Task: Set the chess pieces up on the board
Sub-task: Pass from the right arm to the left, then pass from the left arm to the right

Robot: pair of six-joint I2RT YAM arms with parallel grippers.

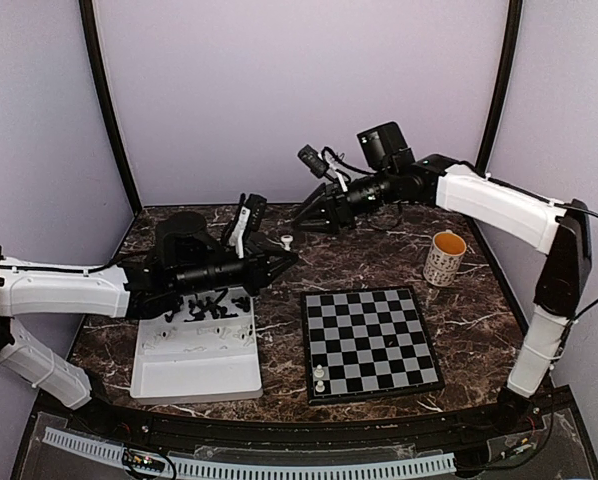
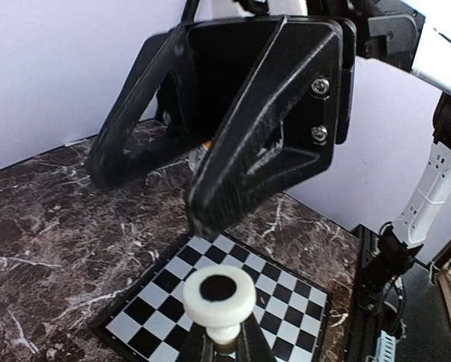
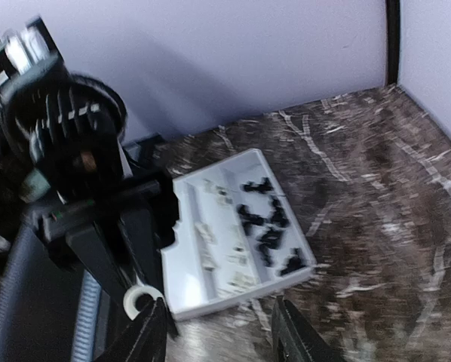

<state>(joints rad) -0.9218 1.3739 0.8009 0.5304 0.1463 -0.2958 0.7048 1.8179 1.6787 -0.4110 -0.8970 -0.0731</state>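
My left gripper [image 1: 282, 252] is shut on a white chess piece [image 1: 287, 241], held in the air left of the board's [image 1: 371, 340] far edge. In the left wrist view the piece [image 2: 219, 298] shows its round base between my fingertips, above the board [image 2: 286, 302]. My right gripper [image 1: 314, 215] is open, just right of and behind that piece, its fingers [image 2: 263, 136] close in front. In the right wrist view the piece [image 3: 137, 300] sits by my left fingertip, with the right gripper [image 3: 219, 339] partly open. Two white pieces [image 1: 320, 379] stand on the board's near left corner.
A white tray [image 1: 197, 372] left of the board holds black pieces [image 1: 214, 305] and white pieces; it also shows in the right wrist view [image 3: 191, 279]. A patterned mug [image 1: 445, 257] stands beyond the board's far right corner. Purple walls enclose the marble table.
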